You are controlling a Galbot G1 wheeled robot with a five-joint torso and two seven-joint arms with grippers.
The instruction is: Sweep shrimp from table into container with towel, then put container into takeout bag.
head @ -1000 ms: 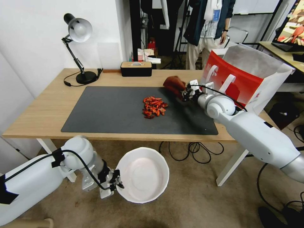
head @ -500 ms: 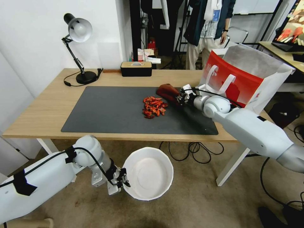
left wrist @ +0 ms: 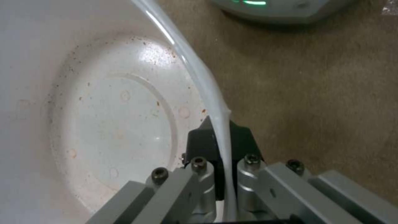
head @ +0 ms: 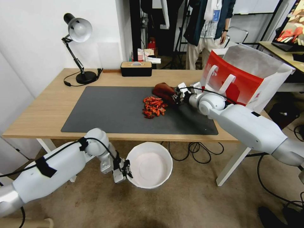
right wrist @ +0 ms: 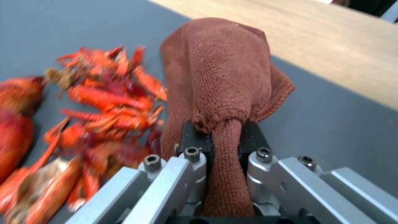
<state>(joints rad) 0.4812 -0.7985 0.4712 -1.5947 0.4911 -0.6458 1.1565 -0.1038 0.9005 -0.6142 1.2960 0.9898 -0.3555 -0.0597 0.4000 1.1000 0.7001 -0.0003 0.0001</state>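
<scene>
While the heap of small red-orange curved shrimp (head: 154,107) lies unmoved near the middle of the dark grey mat, the rust-brown soft towel (head: 163,90) has slid in from the bag side over the last second and now sits just beside the pile's far edge, perhaps brushing it. My right gripper (head: 175,96) is clenched on a bunched fold of that cloth, the rest of it draped forward onto the mat. I judge the sweep is about to begin: the cloth is behind the shrimp, and a pull toward the near edge of the light wood worktop (head: 47,110) would carry them off it.

My left gripper (head: 126,168), pinching the rim of the large round white container (head: 149,165), has brought it down and inward, closer under the near edge below the pile. It hangs above the floor, not yet tight against the edge, so I reckon some pieces could fall past it. Nothing is in the container but faint reddish specks on its bottom.

At the worktop's right end, well apart from the pile, the tall red-and-white paper takeout bag (head: 240,79) stands open; I cannot tell what is inside it.
</scene>
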